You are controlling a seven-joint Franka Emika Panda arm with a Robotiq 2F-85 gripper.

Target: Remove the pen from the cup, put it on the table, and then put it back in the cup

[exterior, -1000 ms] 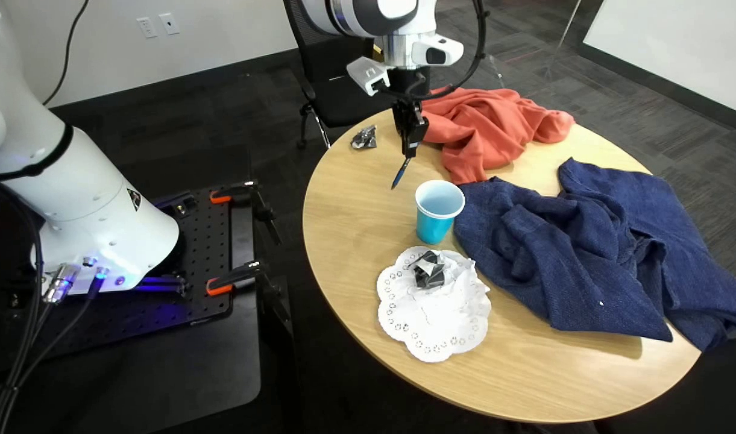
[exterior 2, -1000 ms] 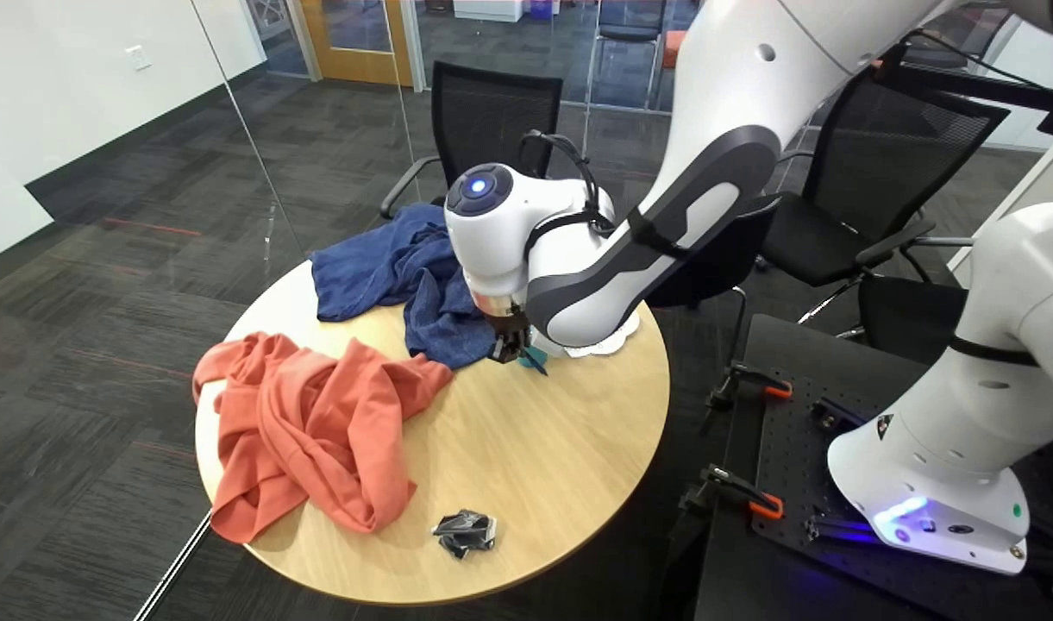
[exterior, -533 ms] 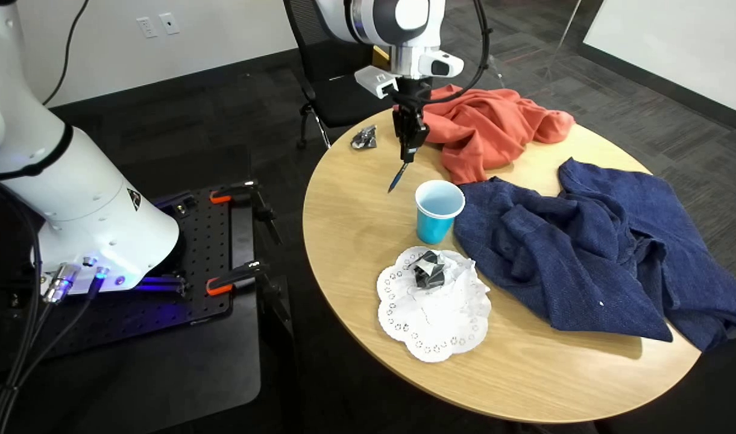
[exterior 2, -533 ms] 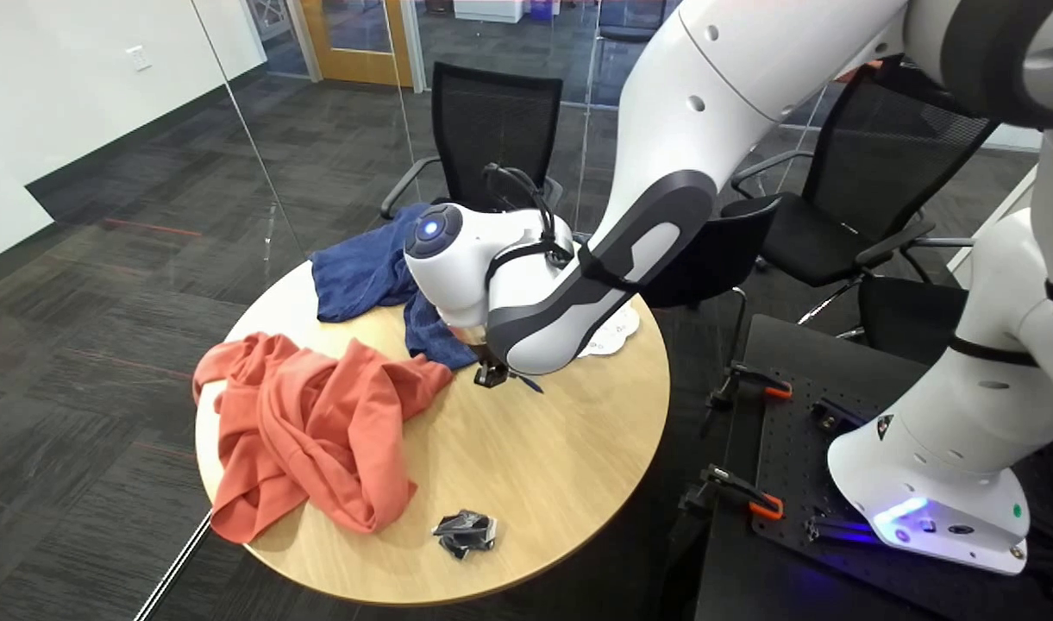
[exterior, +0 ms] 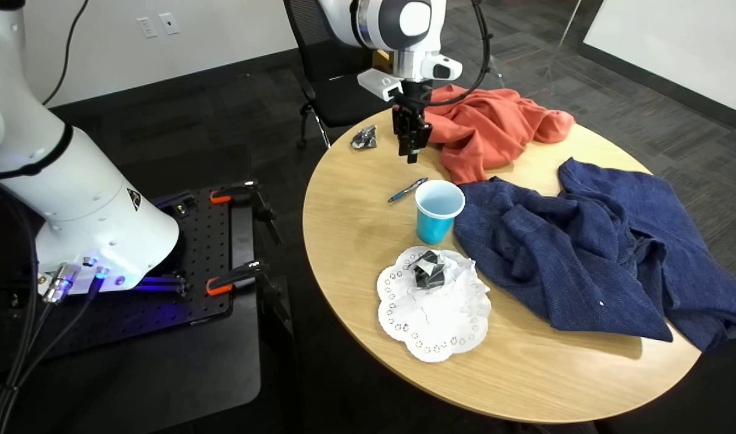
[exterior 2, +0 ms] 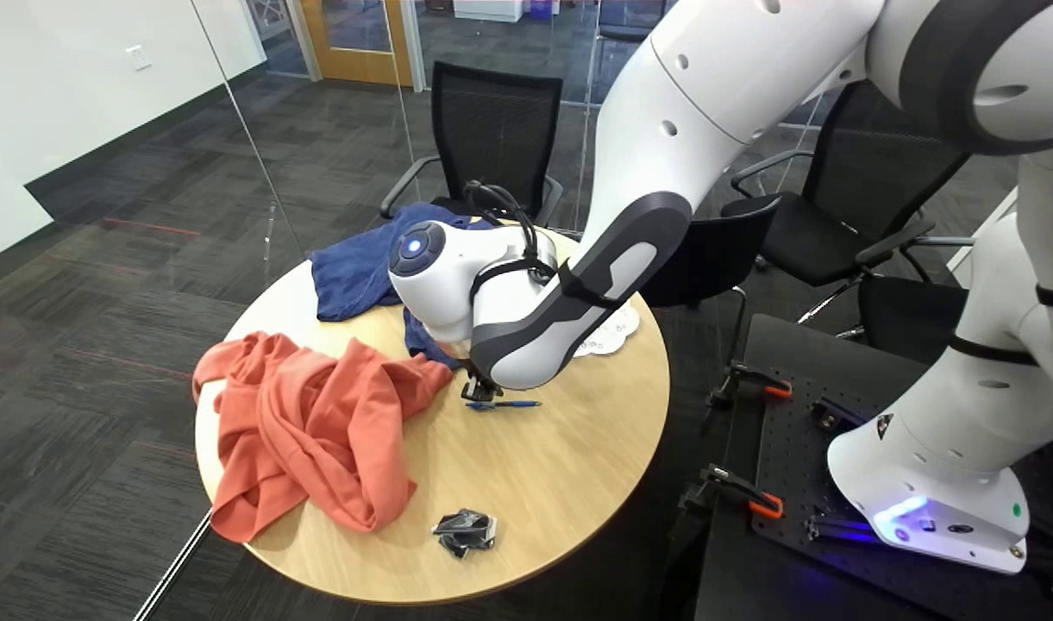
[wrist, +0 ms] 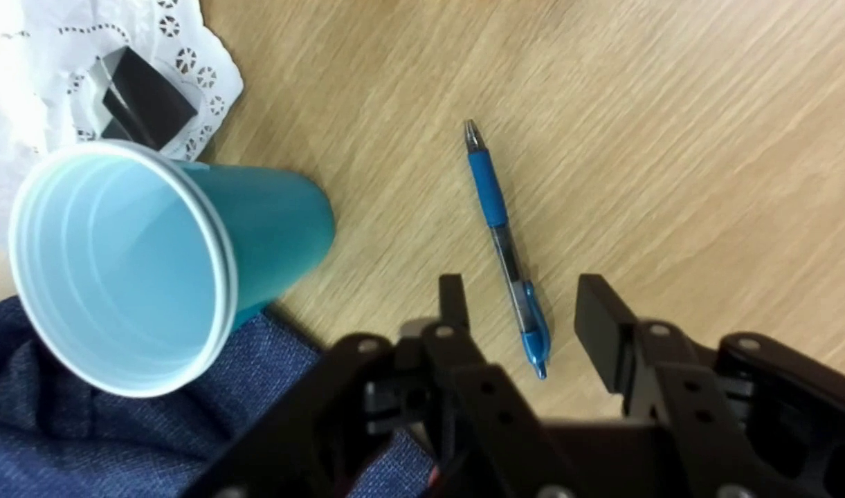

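The blue pen (exterior: 407,190) lies flat on the round wooden table (exterior: 349,229), just beside the cup; it also shows in an exterior view (exterior 2: 513,404) and in the wrist view (wrist: 503,238). The light-blue cup (exterior: 434,226) stands upright with a white inside; nothing shows in it in the wrist view (wrist: 277,228). In an exterior view the arm hides the cup. My gripper (wrist: 522,297) is open and empty above the pen's clip end, its fingers on either side of it in the wrist view. It also shows in both exterior views (exterior: 412,158) (exterior 2: 481,392).
A navy cloth (exterior: 560,253) lies against the cup's far side. An orange cloth (exterior: 494,129) lies near the gripper. A white doily (exterior: 431,328) holds a crumpled black-and-white wrapper (exterior: 428,270). Another dark wrapper (exterior 2: 465,532) lies near the table edge.
My gripper has moved down and then opened. The pen, earlier held tilted in the fingers, has been let go and now lies flat on the table. The cup has not moved.
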